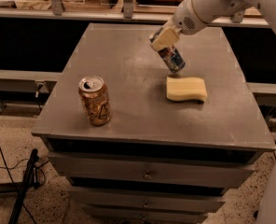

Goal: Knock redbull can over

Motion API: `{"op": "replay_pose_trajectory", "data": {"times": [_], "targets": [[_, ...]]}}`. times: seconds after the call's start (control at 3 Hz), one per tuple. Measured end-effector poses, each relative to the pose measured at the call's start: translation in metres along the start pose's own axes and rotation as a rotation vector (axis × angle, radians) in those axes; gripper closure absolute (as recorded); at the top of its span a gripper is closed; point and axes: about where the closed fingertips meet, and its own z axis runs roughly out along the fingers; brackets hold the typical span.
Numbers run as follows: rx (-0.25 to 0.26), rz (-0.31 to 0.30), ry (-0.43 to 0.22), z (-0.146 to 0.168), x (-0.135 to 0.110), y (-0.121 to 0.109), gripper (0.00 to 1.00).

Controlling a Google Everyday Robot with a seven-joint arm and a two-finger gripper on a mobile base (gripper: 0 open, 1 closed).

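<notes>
The redbull can [173,59] is a slim blue-and-silver can at the far middle of the grey table [128,101]. It is tilted steeply, its top toward the upper left under my gripper and its base toward the sponge. My gripper [162,38] comes in from the upper right on the white arm [212,3]. Its tan fingers cover the can's top end.
A wider gold-brown can [95,101] stands upright near the table's front left. A yellow sponge [186,88] lies just in front of the redbull can. Drawers [147,174] are below the tabletop. A shelf with bags runs along the back.
</notes>
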Motion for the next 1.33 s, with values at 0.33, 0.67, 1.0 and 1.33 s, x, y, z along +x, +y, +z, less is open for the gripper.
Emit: {"op": "replay_pose_trajectory", "data": {"times": [0.33, 0.67, 1.0, 1.33], "targets": [[-0.050, -0.059, 0.112, 0.025, 0.011, 0.018, 0.32], [-0.056, -0.059, 0.110, 0.029, 0.011, 0.019, 0.00], [-0.056, -0.059, 0.109, 0.028, 0.011, 0.019, 0.00], [-0.057, -0.042, 0.092, 0.015, 0.003, 0.010, 0.00]]}}
